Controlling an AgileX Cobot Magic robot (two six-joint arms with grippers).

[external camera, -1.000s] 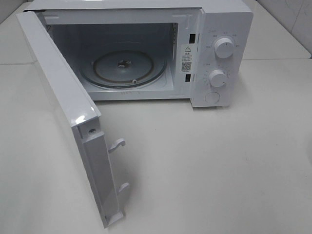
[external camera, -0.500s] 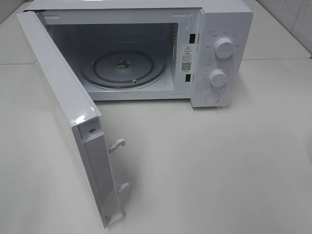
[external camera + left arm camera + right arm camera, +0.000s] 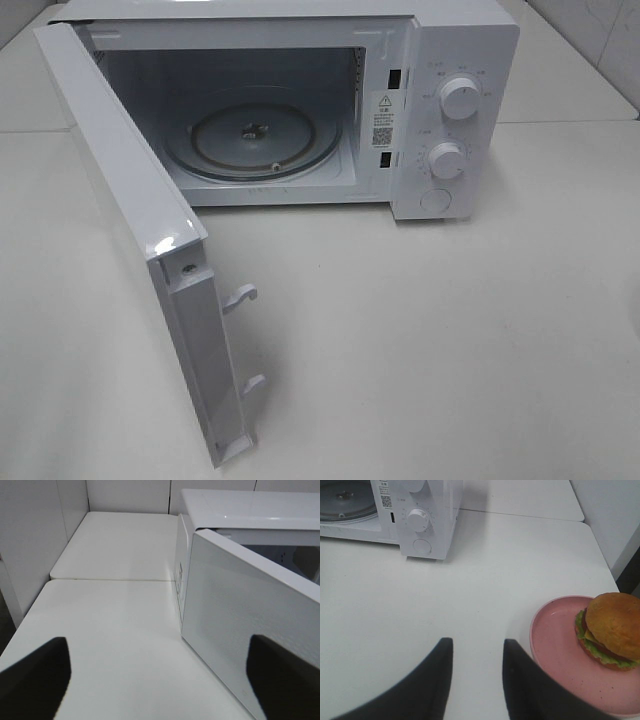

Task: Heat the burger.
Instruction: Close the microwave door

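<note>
The burger (image 3: 611,629), with a tan bun and green lettuce, sits on a round pink plate (image 3: 560,650) on the white table, seen only in the right wrist view. My right gripper (image 3: 477,646) hovers beside the plate, its dark fingers (image 3: 436,680) apart with nothing between them. The white microwave (image 3: 455,110) stands with its door (image 3: 130,200) swung wide open and its glass turntable (image 3: 250,140) bare. My left gripper (image 3: 160,680) is wide open, facing the outer face of the door (image 3: 240,615). Neither gripper appears in the exterior high view.
Two knobs (image 3: 458,98) and a round button (image 3: 436,200) sit on the microwave's right panel. Door latches (image 3: 240,296) stick out from the open door's edge. White table (image 3: 450,340) spreads in front of the microwave, with a wall (image 3: 30,545) on the left.
</note>
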